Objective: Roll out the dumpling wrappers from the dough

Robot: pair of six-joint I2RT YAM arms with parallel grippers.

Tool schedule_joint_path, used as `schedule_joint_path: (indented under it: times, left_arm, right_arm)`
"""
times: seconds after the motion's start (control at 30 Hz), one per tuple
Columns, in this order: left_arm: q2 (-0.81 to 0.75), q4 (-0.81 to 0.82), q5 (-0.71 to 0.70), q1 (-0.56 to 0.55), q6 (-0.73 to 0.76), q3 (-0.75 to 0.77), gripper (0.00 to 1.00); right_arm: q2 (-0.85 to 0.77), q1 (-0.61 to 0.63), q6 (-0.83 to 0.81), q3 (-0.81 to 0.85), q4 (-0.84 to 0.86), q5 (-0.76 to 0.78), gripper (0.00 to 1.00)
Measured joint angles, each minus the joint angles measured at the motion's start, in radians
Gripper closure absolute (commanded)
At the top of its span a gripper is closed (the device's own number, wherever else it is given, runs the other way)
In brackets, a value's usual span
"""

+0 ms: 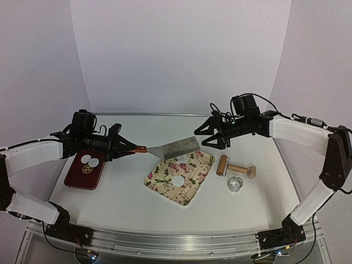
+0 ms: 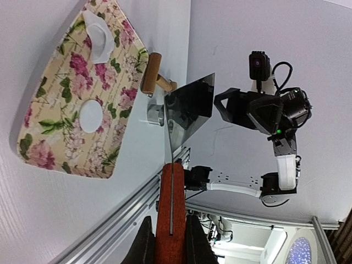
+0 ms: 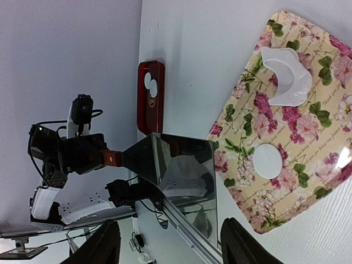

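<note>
My left gripper (image 1: 124, 147) is shut on the red-brown wooden handle (image 2: 171, 209) of a metal scraper. Its blade (image 1: 176, 147) hovers by the far left corner of the floral board (image 1: 190, 192). One white wrapper (image 1: 179, 180) lies on the board, and a leftover piece of dough (image 1: 193, 155) lies at its far edge. Two wrappers (image 1: 90, 161) lie on the red tray (image 1: 82, 179) at the left. My right gripper (image 1: 212, 137) is open and empty, just beyond the blade's right end. In the right wrist view the blade (image 3: 181, 165) sits between its fingers (image 3: 107, 242).
A wooden rolling pin (image 1: 236, 169) and a small metal ring cutter (image 1: 236, 183) lie right of the floral board. The table's raised metal edge runs along the front. The white backdrop stands close behind both arms.
</note>
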Motion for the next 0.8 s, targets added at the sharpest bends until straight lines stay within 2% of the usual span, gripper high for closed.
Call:
schedule_joint_path:
  times: [0.07, 0.13, 0.33, 0.47, 0.6, 0.8]
  left_arm:
    - [-0.002, -0.085, -0.024, 0.008, 0.055, 0.020, 1.00]
    - [-0.008, -0.165, -0.052, 0.012, 0.108, 0.042, 1.00]
    - [-0.030, -0.437, -0.155, 0.013, 0.262, 0.119, 1.00]
    - [-0.012, -0.637, -0.232, 0.013, 0.364, 0.200, 1.00]
    - [0.019, -0.772, -0.297, 0.013, 0.435, 0.261, 1.00]
    - [0.069, -0.893, -0.379, 0.005, 0.478, 0.309, 1.00]
  right_arm:
    - [-0.017, 0.000, -0.008, -0.009, -0.021, 0.031, 0.22]
    - [-0.037, 0.000, -0.017, -0.013, -0.050, 0.071, 0.21]
    - [-0.065, 0.012, -0.134, 0.030, -0.268, 0.271, 0.31]
    - [0.068, 0.049, -0.234, 0.202, -0.469, 0.416, 0.40]
    - [0.254, 0.077, -0.266, 0.368, -0.627, 0.538, 0.42]
    - [0.422, 0.083, -0.245, 0.432, -0.771, 0.630, 0.47]
